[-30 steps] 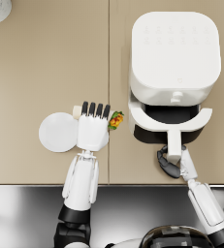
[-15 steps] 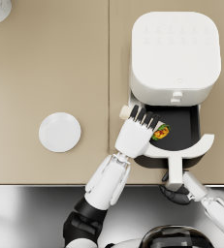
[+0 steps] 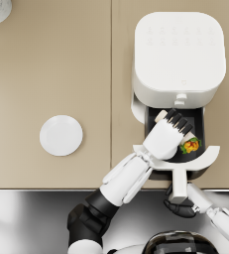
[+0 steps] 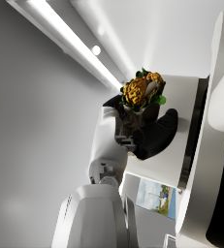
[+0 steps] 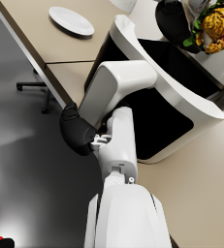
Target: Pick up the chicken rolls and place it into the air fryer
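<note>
Left hand (image 3: 166, 137) grasping golden chicken roll with green lettuce (image 3: 191, 145), held over open black drawer (image 3: 198, 119) of white air fryer (image 3: 178, 54). Right hand (image 3: 179, 207) clenched on white drawer handle (image 3: 178, 184) past beige counter (image 3: 51, 69) edge. Round white plate (image 3: 61, 135) well apart, left. No legible writing.

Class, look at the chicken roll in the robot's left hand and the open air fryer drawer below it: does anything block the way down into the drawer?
Nothing visible does. The left hand holds the chicken roll above the open drawer, whose dark inside shows bare. The right hand grips the drawer's handle out front, clear of the opening.
</note>
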{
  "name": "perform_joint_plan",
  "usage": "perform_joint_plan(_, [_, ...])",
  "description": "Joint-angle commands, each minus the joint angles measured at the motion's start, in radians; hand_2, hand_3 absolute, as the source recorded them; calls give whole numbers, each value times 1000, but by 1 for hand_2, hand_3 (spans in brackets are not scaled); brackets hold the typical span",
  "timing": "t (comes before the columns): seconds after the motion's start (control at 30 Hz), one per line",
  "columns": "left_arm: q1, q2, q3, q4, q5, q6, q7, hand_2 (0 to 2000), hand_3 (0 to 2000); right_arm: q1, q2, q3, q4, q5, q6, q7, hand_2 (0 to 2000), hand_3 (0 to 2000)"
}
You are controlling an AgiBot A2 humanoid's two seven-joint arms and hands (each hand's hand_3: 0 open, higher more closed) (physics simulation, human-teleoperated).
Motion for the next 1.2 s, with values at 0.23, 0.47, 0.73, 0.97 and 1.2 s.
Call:
perform_joint_plan(0.23, [-126,-83,-129,-144,-13,31,2,0,0,2,15,9,10,0,62,0,2000,2000])
perform_joint_plan(0.47, [-254,-171,-387,-314,-14,41,3,0,0,100,-273,54,122,-4,127,9,2000,2000])
perform_joint_plan(0.73, [-292,-174,-563,-329,-15,42,3,0,0,232,-308,1,-20,-6,219,18,2000,2000])
perform_joint_plan(0.97, [-300,-170,-605,-317,-15,42,3,0,0,314,-348,-48,-159,1,293,12,2000,2000])
perform_joint_plan(1.2, [-289,-159,-611,-302,-15,42,3,0,0,408,-427,-68,-328,4,357,-2,2000,2000])
